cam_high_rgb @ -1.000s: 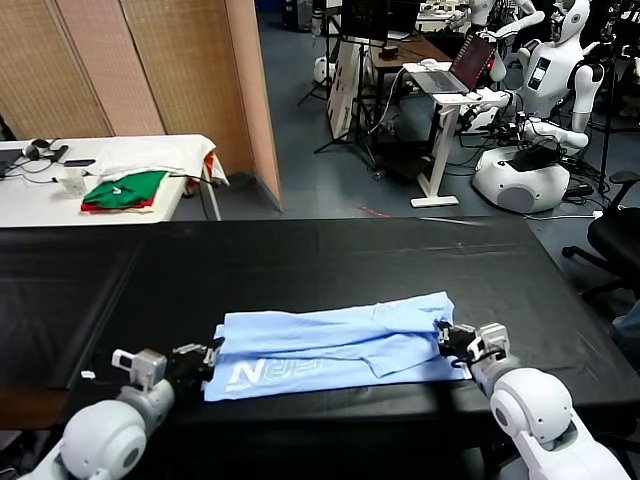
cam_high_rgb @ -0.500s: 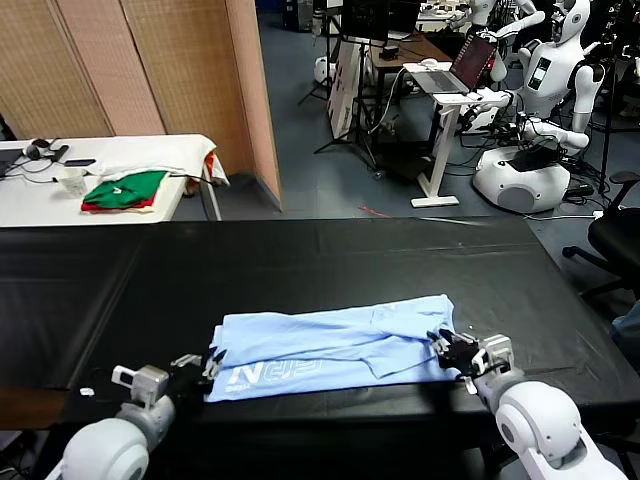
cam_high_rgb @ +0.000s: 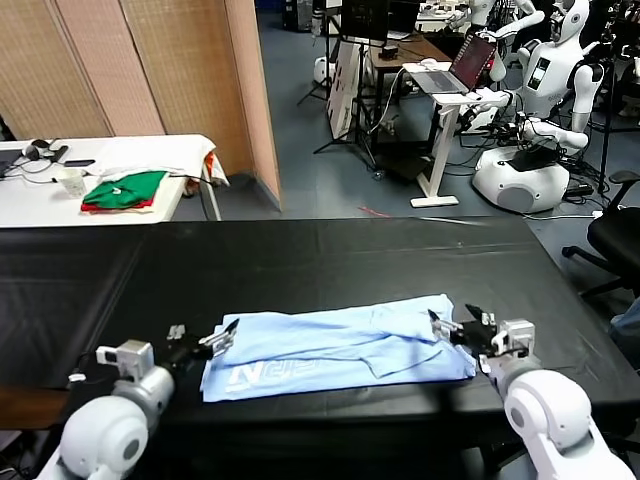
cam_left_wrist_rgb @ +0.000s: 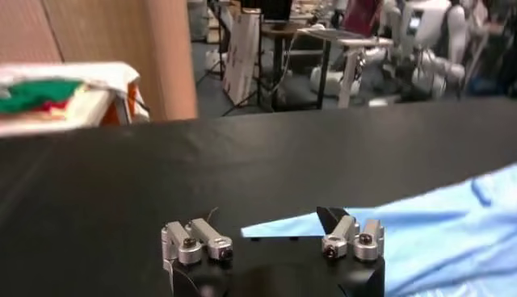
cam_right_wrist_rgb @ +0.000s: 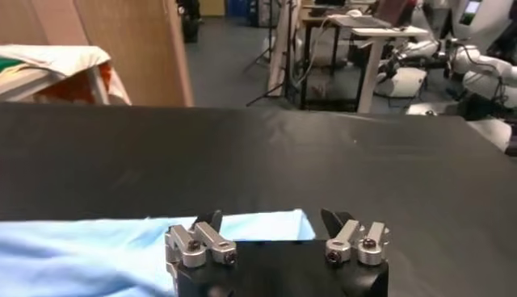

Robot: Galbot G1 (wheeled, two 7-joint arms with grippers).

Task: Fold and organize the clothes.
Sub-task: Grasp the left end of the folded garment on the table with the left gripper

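On the black worktop [cam_high_rgb: 330, 260] the shirt [cam_high_rgb: 340, 345] lies flat, folded lengthwise. The left pincer [cam_high_rgb: 205, 340] and right pincer [cam_high_rgb: 455, 325], both released, flank its ends. The head view shows the white logo [cam_high_rgb: 262, 373]; wrist views show spread fingers.

A robotics lab: white humanoid robots [cam_high_rgb: 555, 60] stand at two o'clock beside a laptop [cam_high_rgb: 470, 60] on a stand, with tripods, cables and partition screens [cam_high_rgb: 130, 70] at eleven o'clock.
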